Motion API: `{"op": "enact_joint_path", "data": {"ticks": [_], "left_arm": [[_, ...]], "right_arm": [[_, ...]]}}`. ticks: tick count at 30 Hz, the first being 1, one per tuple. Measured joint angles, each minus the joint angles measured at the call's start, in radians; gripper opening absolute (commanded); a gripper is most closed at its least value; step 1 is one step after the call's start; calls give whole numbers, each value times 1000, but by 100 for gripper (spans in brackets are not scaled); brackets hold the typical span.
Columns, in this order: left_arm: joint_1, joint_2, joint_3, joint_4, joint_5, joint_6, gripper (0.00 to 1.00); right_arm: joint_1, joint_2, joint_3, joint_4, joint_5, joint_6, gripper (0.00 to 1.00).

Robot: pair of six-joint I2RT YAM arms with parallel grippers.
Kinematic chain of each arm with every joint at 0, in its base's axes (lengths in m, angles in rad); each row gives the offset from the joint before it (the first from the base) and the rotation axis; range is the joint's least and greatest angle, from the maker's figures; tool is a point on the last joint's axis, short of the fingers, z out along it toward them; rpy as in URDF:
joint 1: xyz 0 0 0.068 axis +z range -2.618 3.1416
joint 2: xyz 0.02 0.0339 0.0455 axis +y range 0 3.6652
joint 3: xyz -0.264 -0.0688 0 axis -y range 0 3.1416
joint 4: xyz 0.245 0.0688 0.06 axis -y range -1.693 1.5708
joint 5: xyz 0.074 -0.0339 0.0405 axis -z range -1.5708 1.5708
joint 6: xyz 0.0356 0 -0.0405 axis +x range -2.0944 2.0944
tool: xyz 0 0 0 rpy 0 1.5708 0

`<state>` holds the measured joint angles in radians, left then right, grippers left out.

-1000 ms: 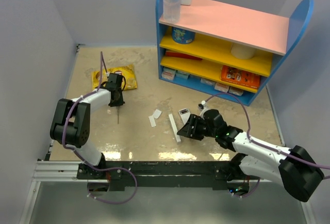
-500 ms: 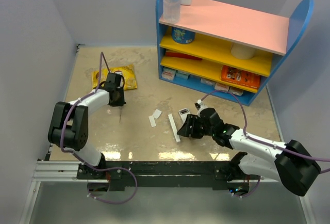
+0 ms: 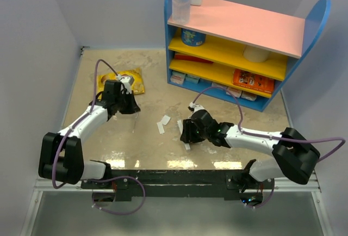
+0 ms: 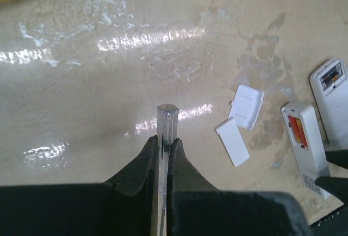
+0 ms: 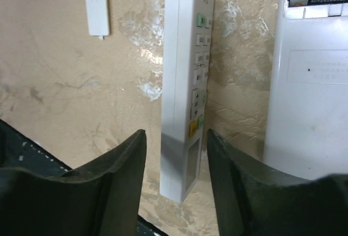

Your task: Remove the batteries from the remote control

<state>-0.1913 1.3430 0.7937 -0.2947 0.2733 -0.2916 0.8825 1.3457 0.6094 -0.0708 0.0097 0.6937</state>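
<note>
Our left claw (image 4: 161,149) is clenched on clear stick (image 4: 165,117). Our right claw (image 5: 175,139) is released, straddling remote control (image 5: 182,73). The batteries (image 4: 294,125) are in its slot, right of left claw. We can't read the button labels.

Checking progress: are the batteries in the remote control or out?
In. Left wrist view shows red-orange batteries seated in the open slot of the remote control.

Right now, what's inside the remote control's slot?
Red-orange batteries show in the slot of the remote control; how many is unclear. The right wrist view shows only its button side.
</note>
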Motion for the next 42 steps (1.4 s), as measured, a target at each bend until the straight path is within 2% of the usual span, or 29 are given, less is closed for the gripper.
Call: {"op": "enact_joint_path", "data": {"ticks": [2, 3, 6, 10, 14, 19, 21, 23, 27, 35, 42], "left_arm": [[0, -3, -22, 4, 24, 1, 0], [0, -3, -35, 8, 40, 1, 0], [0, -5, -59, 24, 78, 7, 0], [0, -41, -84, 45, 127, 23, 0], [0, -94, -89, 57, 157, 26, 0], [0, -113, -89, 77, 187, 27, 0], [0, -115, -91, 80, 197, 27, 0], [-2, -123, -100, 91, 204, 28, 0], [-33, -151, -109, 103, 219, 28, 0], [-110, -180, -122, 188, 353, 23, 0], [-159, -189, -173, 324, 563, -34, 0]], "right_arm": [[7, 11, 4, -8, 17, -6, 37], [8, 12, 4, -14, 26, -6, 28], [8, 9, 1, -8, 29, -1, 15], [8, -11, -50, 72, 10, 30, 9], [8, -11, -132, 240, -63, 104, 7], [8, 0, -229, 433, -116, 227, 20], [8, -3, -251, 465, -112, 267, 31], [8, -21, -268, 467, -99, 303, 43], [9, -107, -280, 375, -47, 339, 54], [8, -320, -224, 167, 15, 299, 57], [8, -412, -113, 178, -60, 182, 56]]}}
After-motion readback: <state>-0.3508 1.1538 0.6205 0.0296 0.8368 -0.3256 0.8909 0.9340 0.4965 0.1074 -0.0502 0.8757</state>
